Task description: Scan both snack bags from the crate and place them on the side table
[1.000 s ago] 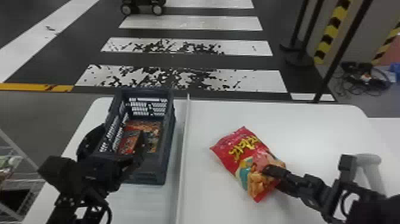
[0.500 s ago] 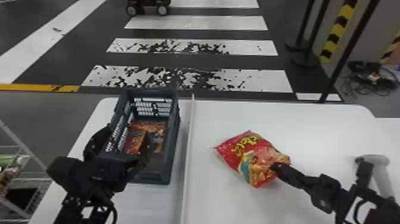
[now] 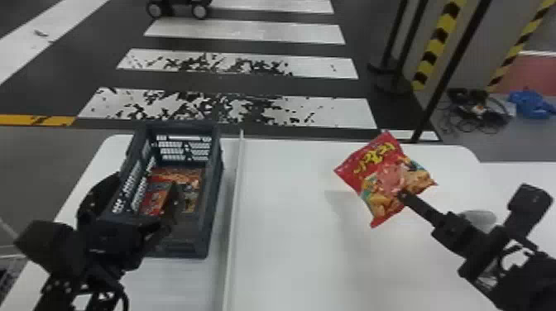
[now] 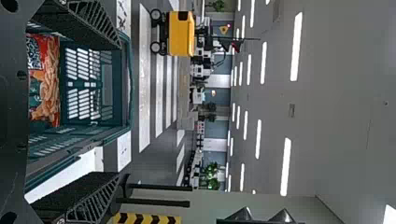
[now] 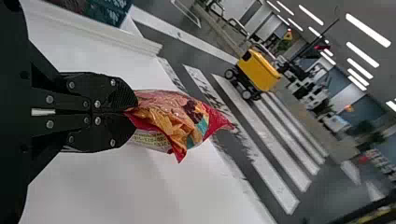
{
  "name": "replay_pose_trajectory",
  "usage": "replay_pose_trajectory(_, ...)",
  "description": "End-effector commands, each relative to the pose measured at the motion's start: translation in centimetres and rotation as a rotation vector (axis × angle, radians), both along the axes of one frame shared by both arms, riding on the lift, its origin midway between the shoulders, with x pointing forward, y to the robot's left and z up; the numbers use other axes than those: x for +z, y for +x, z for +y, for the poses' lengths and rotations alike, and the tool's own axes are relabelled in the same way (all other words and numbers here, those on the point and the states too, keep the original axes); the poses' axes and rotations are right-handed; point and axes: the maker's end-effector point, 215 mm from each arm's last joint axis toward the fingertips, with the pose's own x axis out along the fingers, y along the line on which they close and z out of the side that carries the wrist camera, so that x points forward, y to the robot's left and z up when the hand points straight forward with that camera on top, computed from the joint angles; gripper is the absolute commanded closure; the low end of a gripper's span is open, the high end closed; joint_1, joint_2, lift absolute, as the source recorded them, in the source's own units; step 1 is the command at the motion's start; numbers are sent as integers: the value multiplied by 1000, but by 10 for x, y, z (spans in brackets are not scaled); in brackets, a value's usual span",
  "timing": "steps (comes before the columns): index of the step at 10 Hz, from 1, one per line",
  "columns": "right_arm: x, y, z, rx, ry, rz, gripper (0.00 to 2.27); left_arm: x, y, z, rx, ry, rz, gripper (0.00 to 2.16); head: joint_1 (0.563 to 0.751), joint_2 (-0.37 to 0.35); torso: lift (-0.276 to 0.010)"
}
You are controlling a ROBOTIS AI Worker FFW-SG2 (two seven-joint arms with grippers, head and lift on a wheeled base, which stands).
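Over the right part of the white tabletop (image 3: 281, 248), the right black gripper (image 3: 402, 196) has a glossy red snack bag with yellow lettering and a picture of golden snacks (image 3: 382, 171) pinched between its fingers, closed tight on the bag's near edge. The bag is held up in the air, tilted, with a soft shadow on the white surface to its left. From the right wrist you can see the crumpled edge caught right at the fingertips, and the rest sticking out past them. Over on the left, a dark blue-grey plastic crate with slatted sides (image 3: 215, 198) sits just beside a long raised white strip (image 3: 233, 198) that runs from near to far along the table. Inside it lies a shiny red-and-orange snack bag (image 4: 49, 79), low down between the walls. The left black gripper (image 3: 144, 182) is at the crate's near left part, its fingers spread wide apart with nothing between them. A pale rounded object (image 3: 480, 218) shows partly behind the right arm. Out past the table, broad white crossing stripes (image 3: 248, 31) run over the dark floor, with a yellow wheeled cart (image 4: 182, 32) standing on them. Black-and-yellow striped posts (image 3: 438, 41) rise at the far right, near a tangle of black cables (image 3: 475, 107) and a crumpled blue bundle (image 3: 531, 103).
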Motion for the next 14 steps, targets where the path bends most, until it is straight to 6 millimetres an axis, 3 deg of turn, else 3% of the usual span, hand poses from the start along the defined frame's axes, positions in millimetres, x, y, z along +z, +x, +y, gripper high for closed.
replay_pose_trajectory(1, 45, 5, 10, -8, -316, -170, 2253, 0, 0, -1, -1, -2, 0, 29, 695, -72, -98)
replay_pose_trajectory(3, 61, 7, 31, -9, -643, -269, 2253, 0, 0, -1, 0, -2, 0, 29, 695, -71, -98)
replay_pose_trajectory(6, 52, -4, 70, 53, -1066, -387, 2253, -3, -1, 0, 1, -9, 5, 29, 695, -35, -98)
replay_pose_trajectory(7, 37, -10, 87, 109, -1178, -418, 2253, -2, 0, 0, 1, -9, 2, 29, 695, -18, -98)
replay_pose_trajectory(9, -18, -24, 104, 265, -1403, -401, 2253, -3, 0, -1, -1, -13, 4, 29, 695, 22, -98)
replay_pose_trajectory(11, -76, -37, 100, 408, -1599, -320, 2253, -4, 0, -1, -1, -13, 5, 29, 695, 44, -98)
replay_pose_trajectory(12, -102, -44, 83, 464, -1715, -240, 2253, -4, 0, -1, -1, -13, 5, 29, 695, 45, -98)
replay_pose_trajectory(13, -121, -53, 69, 518, -1815, -172, 2253, -4, 0, -1, 0, -14, 5, 29, 695, 36, -98)
replay_pose_trajectory(14, -127, -62, 71, 551, -1799, -154, 2199, -4, 0, -1, 0, -13, 5, 29, 695, 18, -98)
